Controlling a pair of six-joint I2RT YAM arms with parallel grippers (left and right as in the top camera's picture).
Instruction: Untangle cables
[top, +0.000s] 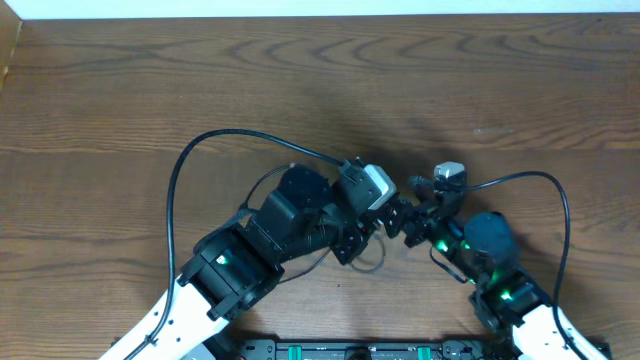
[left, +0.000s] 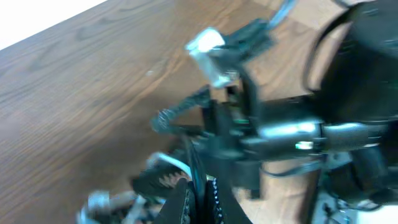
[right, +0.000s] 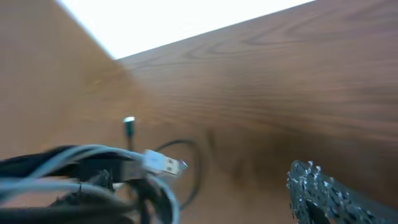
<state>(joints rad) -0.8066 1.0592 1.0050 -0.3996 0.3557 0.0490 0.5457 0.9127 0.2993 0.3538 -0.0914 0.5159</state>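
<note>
The cables show best in the right wrist view, as a bundle of black and white cords (right: 81, 180) at the lower left with a white plug end (right: 165, 163) sticking out. A thin black loop (right: 189, 165) hangs in the air behind it, next to a small plug (right: 129, 124). My right gripper (right: 211, 202) is open; only its right finger (right: 317, 193) shows. My left gripper (left: 199, 202) is shut on a black cable (left: 195, 165), with a white cord (left: 171, 163) beside it. From overhead, the left gripper (top: 388, 218) and right gripper (top: 418, 228) meet tip to tip, with a thin loop (top: 368, 262) below.
Thick black arm cables arc over the table at the left (top: 180, 170) and right (top: 562, 205). The right arm's body (left: 360, 81) fills the right of the left wrist view. A black rail (top: 380, 350) runs along the front edge. Bare wooden table (top: 320, 90) lies beyond both arms.
</note>
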